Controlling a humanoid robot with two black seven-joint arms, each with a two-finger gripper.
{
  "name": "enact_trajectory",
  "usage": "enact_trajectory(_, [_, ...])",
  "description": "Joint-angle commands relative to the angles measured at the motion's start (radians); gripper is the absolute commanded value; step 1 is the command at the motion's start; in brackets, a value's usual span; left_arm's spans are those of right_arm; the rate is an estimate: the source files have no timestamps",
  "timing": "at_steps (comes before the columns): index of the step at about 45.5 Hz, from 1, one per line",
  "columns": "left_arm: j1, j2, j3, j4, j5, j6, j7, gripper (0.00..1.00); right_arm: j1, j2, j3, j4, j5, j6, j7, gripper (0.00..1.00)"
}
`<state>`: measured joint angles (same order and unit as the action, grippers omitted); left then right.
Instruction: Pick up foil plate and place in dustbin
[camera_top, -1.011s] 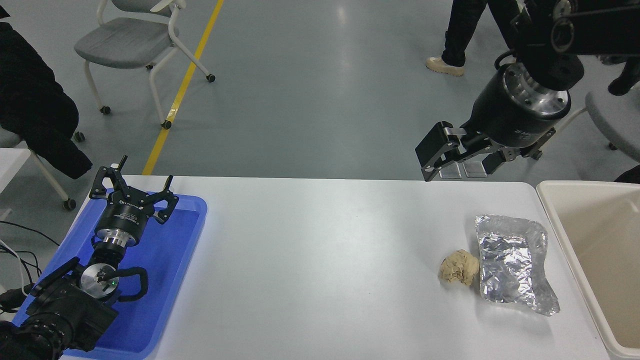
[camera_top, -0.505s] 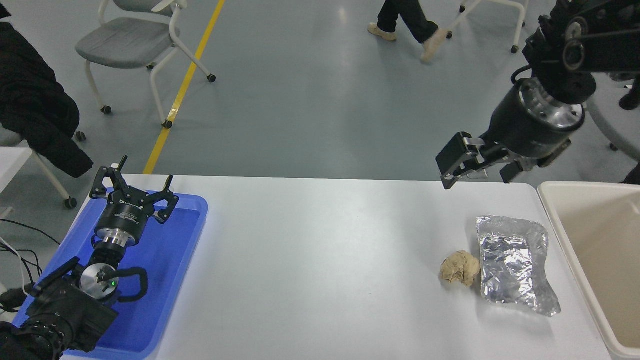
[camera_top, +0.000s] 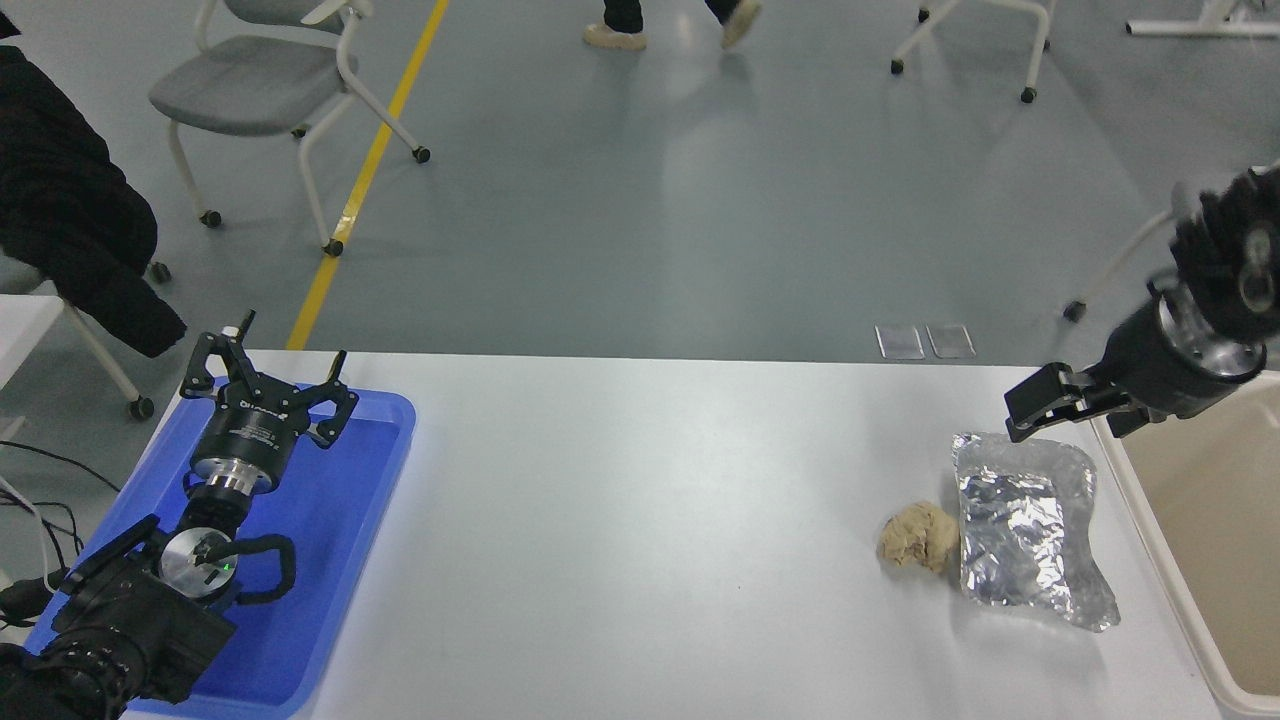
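The foil plate (camera_top: 1025, 530), shiny, silver and wrinkled, lies on the white table at the right. The cream dustbin (camera_top: 1215, 540) stands just right of it at the picture's right edge. My right gripper (camera_top: 1080, 415) comes in from the right edge. It is open and empty, and hovers well above the plate's far edge, next to the dustbin's rim. My left gripper (camera_top: 265, 385) is parked, open and empty, over the blue tray (camera_top: 340, 520) at the lower left.
A small tan crumpled lump (camera_top: 918, 535) lies touching the foil plate's left side. Chairs (camera_top: 265, 85) stand on the floor beyond the table, and a person's feet (camera_top: 665, 25) show at the top. A dark coat (camera_top: 70, 220) hangs at the left.
My right gripper has swung right and down, from high above the table's far edge to well above the foil plate's far rim. The person in the background has walked left.
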<state>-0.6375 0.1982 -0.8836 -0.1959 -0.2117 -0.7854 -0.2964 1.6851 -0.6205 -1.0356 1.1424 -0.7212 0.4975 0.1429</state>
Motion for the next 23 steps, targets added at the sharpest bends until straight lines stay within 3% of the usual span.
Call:
enact_trajectory(1, [-0.001,0.0,0.0,-0.002,0.0,0.0,0.0,1.0,-0.315,-0.027,0.158,-0.161,-0.093,-0.109,-0.011,1.0])
enact_trajectory(23, [-0.001,0.0,0.0,-0.002,0.0,0.0,0.0,1.0,-0.581,0.064,0.272,-0.434,-0.093,-0.238,-0.06,1.0])
